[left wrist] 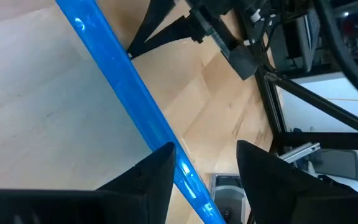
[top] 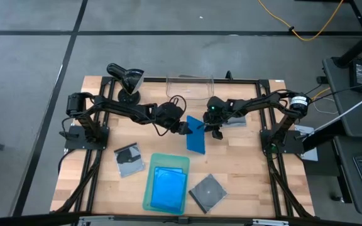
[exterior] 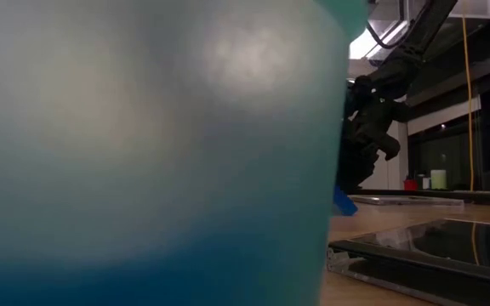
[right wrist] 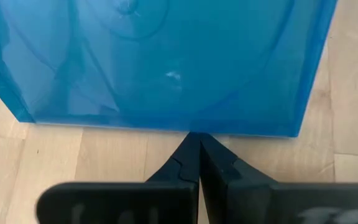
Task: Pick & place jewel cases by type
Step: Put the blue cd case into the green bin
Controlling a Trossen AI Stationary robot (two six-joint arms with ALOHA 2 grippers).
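A blue jewel case (top: 195, 135) stands tilted at mid-table between my two grippers, and a low corner of it (exterior: 343, 201) shows by the tabletop. My left gripper (top: 184, 127) is at its left side. It is open, its fingers either side of the case's edge (left wrist: 135, 93). My right gripper (top: 210, 130) is at its right side, shut, with its tips at the case's rim. Another blue case (top: 168, 188) lies in the green tray (top: 149, 188). Two dark cases (top: 129, 161) (top: 207, 191) lie flat on the table. My left gripper (left wrist: 204, 149) has the case's thin edge (left wrist: 188, 177) running between its open fingers, close beside one finger (left wrist: 157, 171). Whether that finger touches the edge, I cannot tell. My right gripper (right wrist: 192, 135) meets the case's edge (right wrist: 191, 127) with its shut fingertips, nothing between them. It comes slanting down from the table's right. The case leans, one side raised.
A clear bin (top: 190, 86) stands at the far edge. A further flat case (top: 234, 120) lies under my right arm. The tray's wall (exterior: 143, 153) fills most of the low view. Bare wood lies to the right of the tray and along the near edge.
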